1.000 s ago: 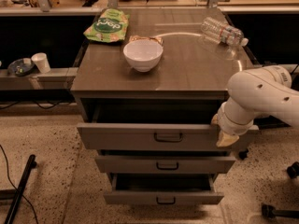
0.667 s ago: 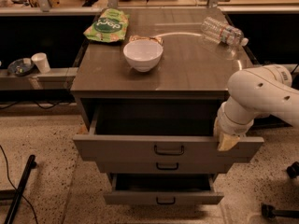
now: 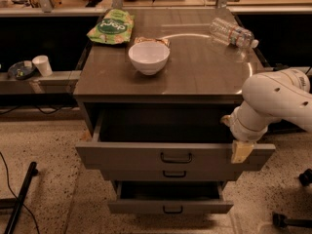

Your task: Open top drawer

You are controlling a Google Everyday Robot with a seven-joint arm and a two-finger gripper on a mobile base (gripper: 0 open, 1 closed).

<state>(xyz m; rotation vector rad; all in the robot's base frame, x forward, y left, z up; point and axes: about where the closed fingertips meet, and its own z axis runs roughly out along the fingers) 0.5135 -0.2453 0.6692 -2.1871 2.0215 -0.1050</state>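
The top drawer (image 3: pixel 131 156) is the widest grey front with a small black loop handle (image 3: pixel 176 157). It stands pulled well out of the cabinet, and its deep dark box shows behind the front. My gripper (image 3: pixel 242 151) comes in from the right on a white arm (image 3: pixel 275 99). It sits at the top edge of the drawer front near its right end, with a beige tip hanging over the front face. The middle drawer (image 3: pixel 146 174) lies mostly hidden under the top one. The bottom drawer (image 3: pixel 146 207) is partly out.
On the cabinet top (image 3: pixel 195 72) stand a white bowl (image 3: pixel 148 57), a green snack bag (image 3: pixel 112 27) and a clear bottle (image 3: pixel 233 33) lying on its side. A paper cup (image 3: pixel 43 65) sits on a low shelf at left. A black pole (image 3: pixel 19 199) lies on the floor at left.
The top drawer has slid further out toward the camera. My gripper has barely moved. The things on top have not moved.
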